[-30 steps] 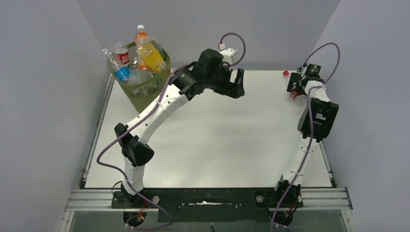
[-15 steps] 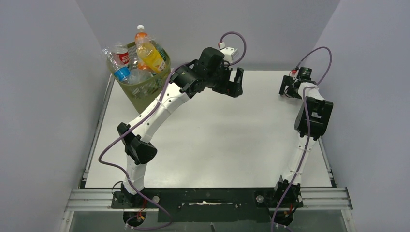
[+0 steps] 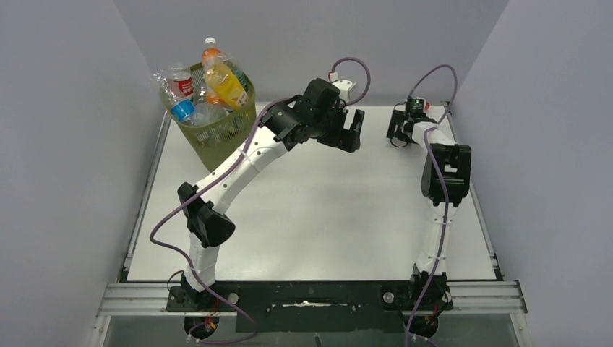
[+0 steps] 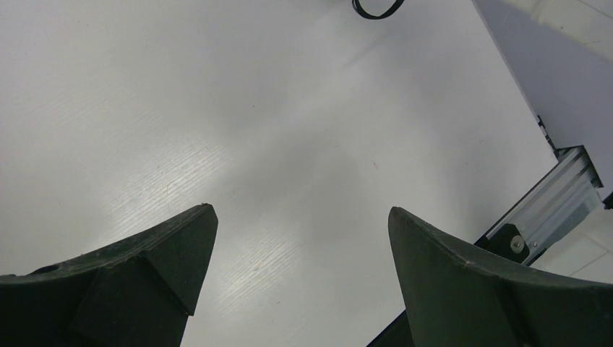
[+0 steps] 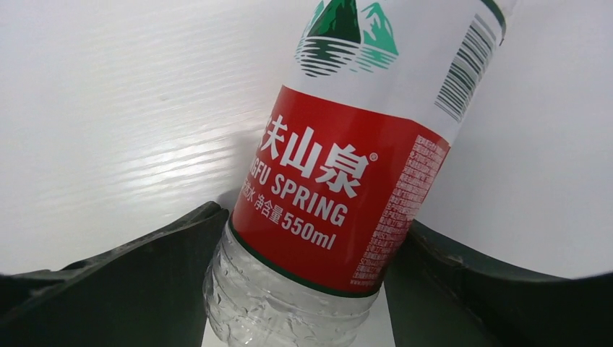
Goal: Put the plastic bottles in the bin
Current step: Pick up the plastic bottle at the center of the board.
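one clear bottle (image 5: pixel 282 303) wearing a red-and-white label (image 5: pixel 340 181)

Bottle (image 5: pixel 282 303) lbl (image 5: pixel 325 181): "SPRING 550ml"

A white table (image 3: pixel 318 217) fills the middle, its surface faintly grained and carrying a soft sheen of light. Plain grey walls (image 3: pixel 65 188) close it in at 9, 12 and 3 o'clock. An aluminium rail (image 3: pixel 491 296) runs along its 6 o'clock edge.
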